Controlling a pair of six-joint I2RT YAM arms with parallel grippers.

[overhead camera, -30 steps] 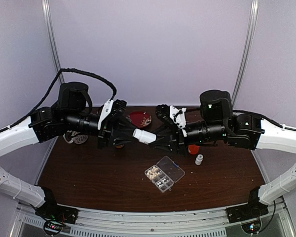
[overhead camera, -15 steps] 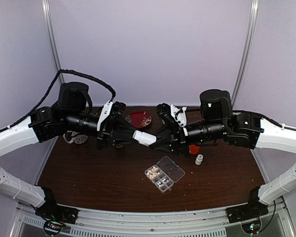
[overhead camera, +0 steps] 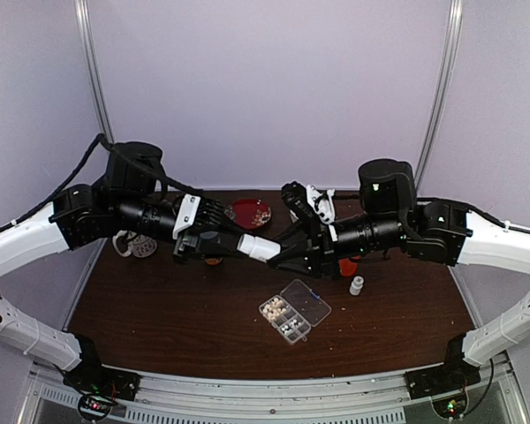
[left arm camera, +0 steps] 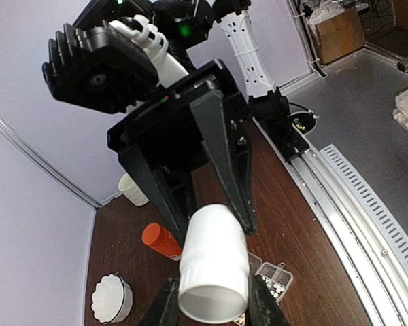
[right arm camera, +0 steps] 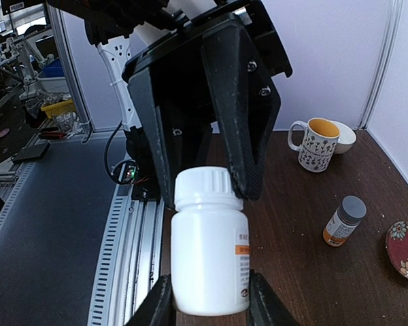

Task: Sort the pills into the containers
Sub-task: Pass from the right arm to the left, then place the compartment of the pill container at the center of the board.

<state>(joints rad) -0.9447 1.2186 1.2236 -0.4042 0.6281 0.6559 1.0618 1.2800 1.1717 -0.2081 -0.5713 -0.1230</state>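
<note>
White plastic bottle (overhead camera: 259, 246) is being held level in the air, above and behind the pill box (overhead camera: 311, 303), between the two arms. Its cap end is being clamped by the left gripper (overhead camera: 244, 243), jaws closed on it. Its body is being gripped by the right gripper (overhead camera: 275, 252), fingers pressed to both sides. Whitish pills (overhead camera: 274, 308) are being held in the cells of the pill box, which is lying on the table (overhead camera: 177, 318) with its lid open. A small vial (overhead camera: 357, 285) is standing near the pill box, to its right
</note>
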